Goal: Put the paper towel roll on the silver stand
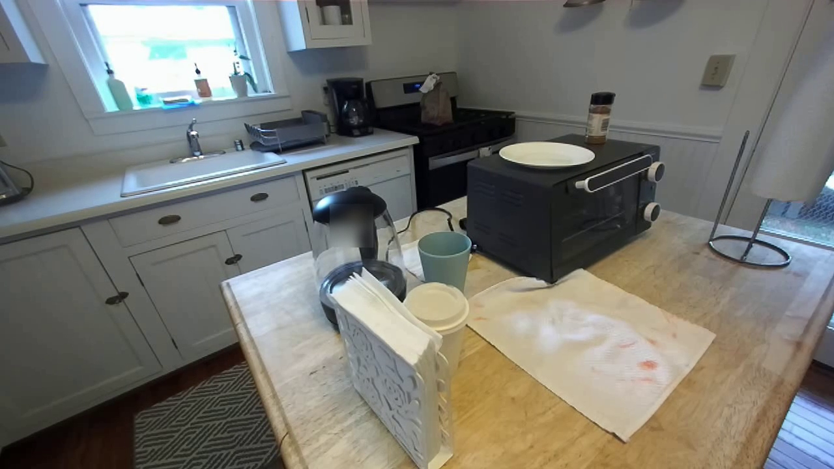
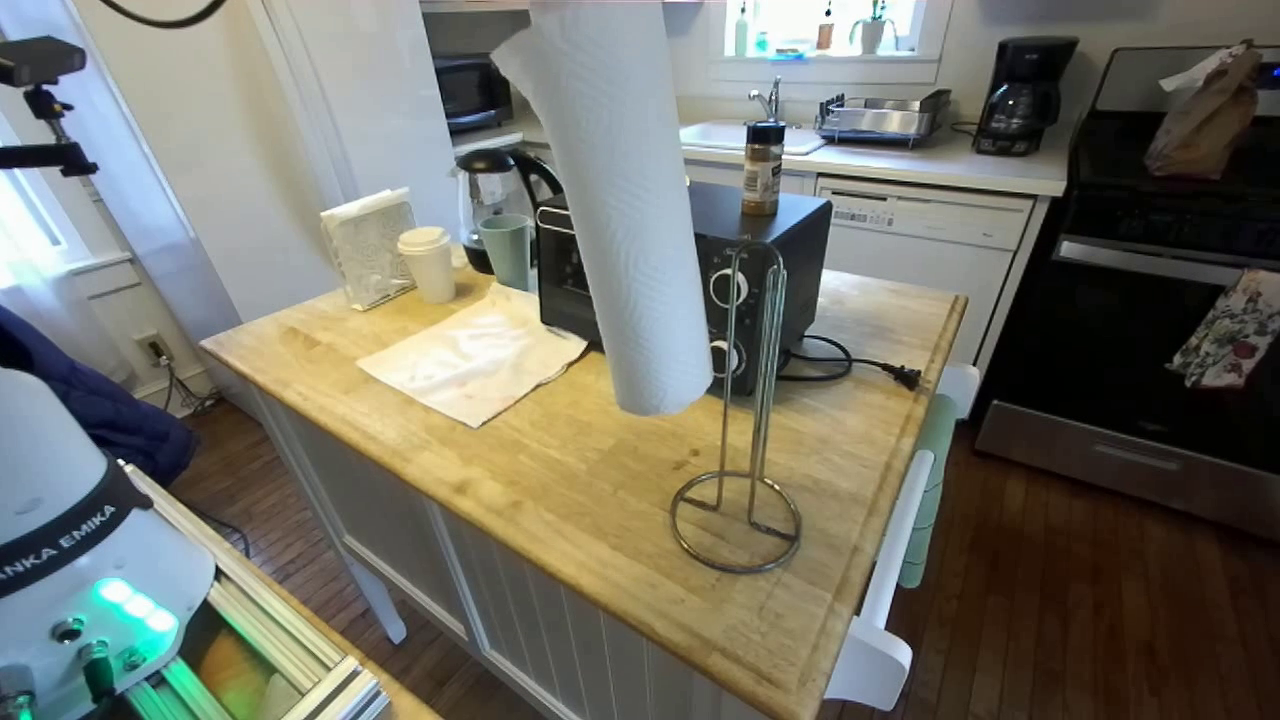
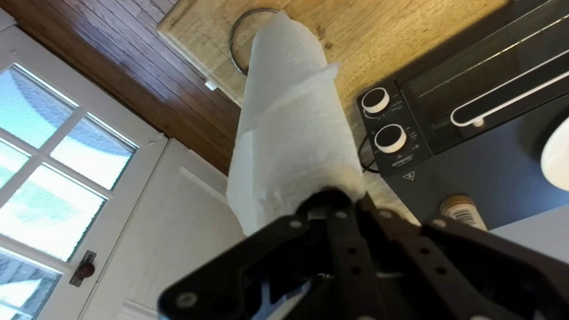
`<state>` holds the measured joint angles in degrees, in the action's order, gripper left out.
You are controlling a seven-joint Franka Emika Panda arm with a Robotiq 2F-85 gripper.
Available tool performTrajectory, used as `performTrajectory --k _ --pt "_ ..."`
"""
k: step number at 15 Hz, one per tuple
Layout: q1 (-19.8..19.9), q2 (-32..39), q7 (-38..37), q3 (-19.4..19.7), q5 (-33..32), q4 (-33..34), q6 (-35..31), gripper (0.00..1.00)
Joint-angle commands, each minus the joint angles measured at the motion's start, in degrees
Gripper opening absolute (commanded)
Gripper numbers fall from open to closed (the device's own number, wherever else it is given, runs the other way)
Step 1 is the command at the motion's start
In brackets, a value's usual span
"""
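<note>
The paper towel roll (image 2: 640, 250) is a thick white cylinder hanging tilted above the wooden table; it also shows at the right edge of an exterior view (image 1: 795, 130). My gripper (image 3: 344, 206) is shut on the roll's near end in the wrist view, a finger at the dark core opening and a finger at the outer side. The silver stand (image 2: 766, 370) stands upright on the table, its rods beside the roll's lower end and apart from it. Its ring base (image 1: 749, 264) is bare. In the wrist view the roll (image 3: 293, 120) hides most of the stand's ring (image 3: 232, 44).
The black toaster oven (image 1: 515, 215) stands close by the roll, with a white plate (image 1: 546, 154) and a spice jar (image 1: 599, 118) on top. A stained paper sheet (image 1: 593, 345), cups, a glass kettle (image 2: 490, 210) and a napkin holder (image 1: 391, 371) are farther along the table.
</note>
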<state>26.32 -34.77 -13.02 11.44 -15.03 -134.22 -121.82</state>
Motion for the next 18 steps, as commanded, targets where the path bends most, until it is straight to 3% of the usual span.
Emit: performTrajectory --k 1,9,18 --pt "-0.16 -0.97 2.32 1.63 -0.58 5.50 5.73 0.01" --pt "-1.21 -1.34 3.35 2.74 -0.07 15.71 12.28 0.01" --pt "-2.52 0.93 3.18 4.33 1.35 22.04 13.91 0.01"
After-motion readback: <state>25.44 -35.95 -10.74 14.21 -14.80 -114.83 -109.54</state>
